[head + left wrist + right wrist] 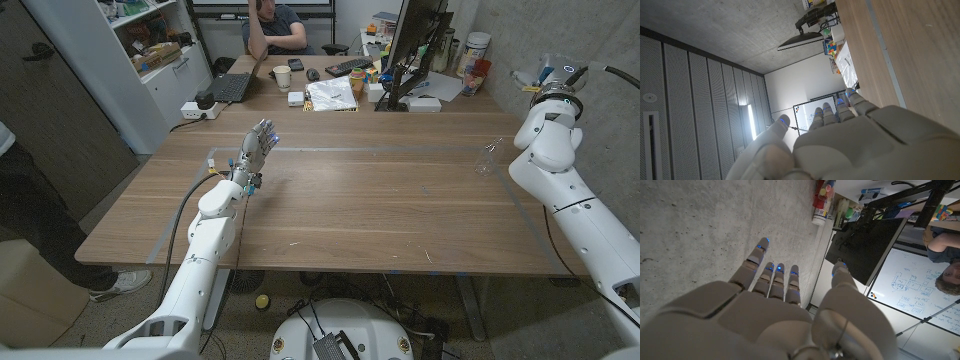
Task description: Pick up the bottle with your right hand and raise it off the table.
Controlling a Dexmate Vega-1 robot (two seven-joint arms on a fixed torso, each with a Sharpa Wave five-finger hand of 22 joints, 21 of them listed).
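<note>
The clear bottle [487,158] stands near the desk's [380,210] three o'clock edge. The right hand [775,305] is spread, holding nothing, facing the wall. It should swing toward nine o'clock, come level, and wrap the bottle's body before lifting.

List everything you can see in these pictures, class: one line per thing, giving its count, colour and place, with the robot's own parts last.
Bottle: one, clear, on the wooden table near its right edge, apart from both hands.
Table: one, brown wood, in front of the robot.
Laptop: one, black, open on the far desk, left.
Monitor: one, black, on the far desk, right.
Keyboard: one, black, far desk.
Cup: one, white, far desk.
Persons: two, one in a dark top seated behind the far desk, one standing at the left edge.
Left hand: one, grey-white, raised over the table's left part, fingers apart, holding nothing.
Right hand: one, grey-white, fingers spread, holding nothing.
</note>
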